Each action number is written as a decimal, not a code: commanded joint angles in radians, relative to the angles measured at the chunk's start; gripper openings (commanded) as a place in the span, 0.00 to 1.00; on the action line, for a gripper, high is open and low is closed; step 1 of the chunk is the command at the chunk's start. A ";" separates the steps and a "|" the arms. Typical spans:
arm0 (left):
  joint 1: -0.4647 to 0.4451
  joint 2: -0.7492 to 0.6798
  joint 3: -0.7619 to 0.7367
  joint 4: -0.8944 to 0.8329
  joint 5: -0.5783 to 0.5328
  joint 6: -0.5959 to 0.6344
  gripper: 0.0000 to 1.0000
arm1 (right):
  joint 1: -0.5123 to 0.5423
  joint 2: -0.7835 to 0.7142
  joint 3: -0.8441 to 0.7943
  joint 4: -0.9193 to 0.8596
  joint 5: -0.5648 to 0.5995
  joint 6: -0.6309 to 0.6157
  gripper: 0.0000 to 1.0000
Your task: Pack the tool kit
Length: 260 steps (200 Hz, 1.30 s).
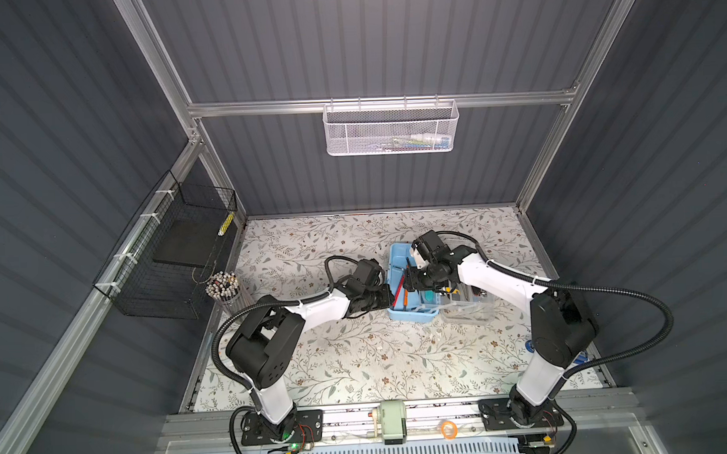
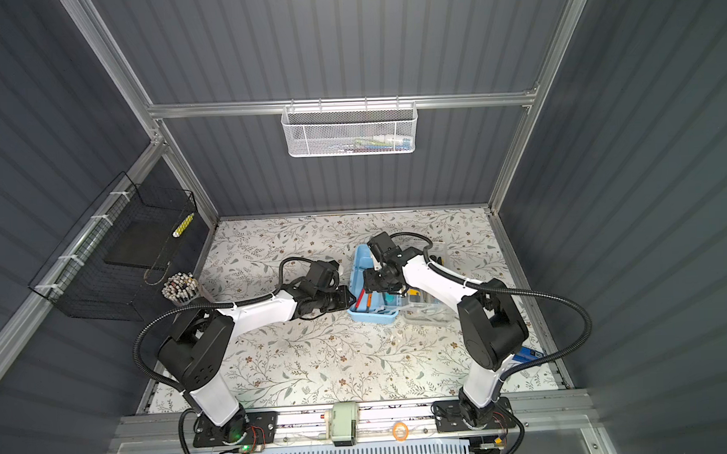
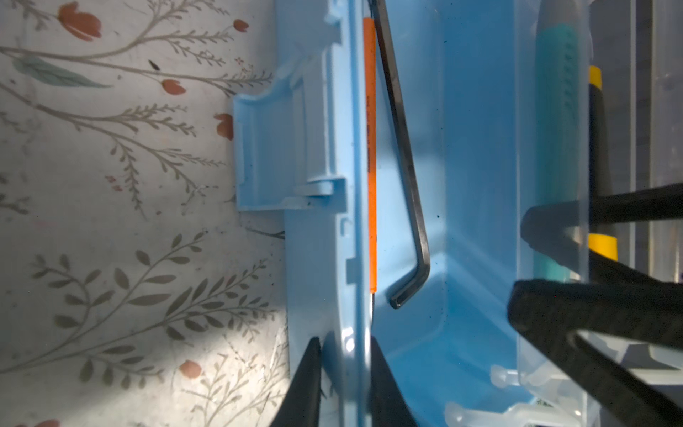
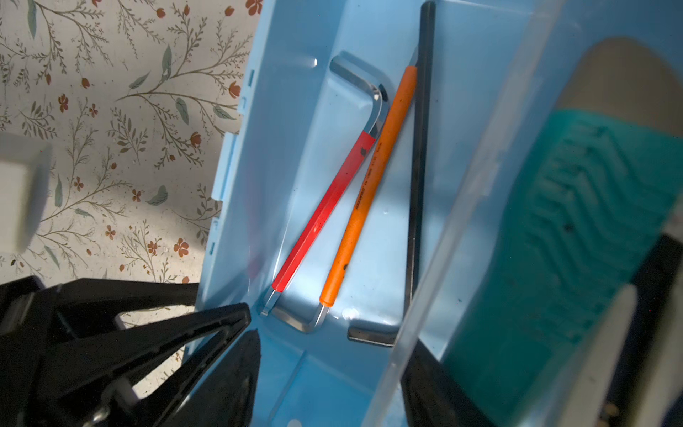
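The tool kit box point(image 1: 397, 256) is found open, right of centre on the worktop point(image 1: 358, 361), with its clear lid point(image 1: 471, 313) laid to the right. A red hex key point(image 4: 332, 207), an orange hex key point(image 4: 366, 192) and a black hex key point(image 4: 417, 185) are contained in it. Its left wall is clamped by the left end effector point(image 3: 345, 347) (one finger on each side of the rim). The right end effector point(image 1: 411, 276) is spread apart astride a clear wall beside a teal handle point(image 4: 573, 240).

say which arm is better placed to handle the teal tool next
Right: the right gripper is beside the teal tool; the left gripper pinches a wall of the blue box, probably steadying it.
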 commanded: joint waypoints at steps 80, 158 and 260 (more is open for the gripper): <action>-0.148 0.051 0.040 0.069 0.089 -0.056 0.19 | 0.030 -0.002 -0.009 0.057 -0.119 -0.027 0.60; -0.177 0.059 0.041 0.064 0.079 -0.055 0.19 | 0.069 -0.015 -0.043 0.058 -0.147 -0.026 0.59; -0.198 0.044 0.039 0.061 0.059 -0.047 0.20 | 0.093 -0.079 -0.086 0.041 -0.086 0.001 0.63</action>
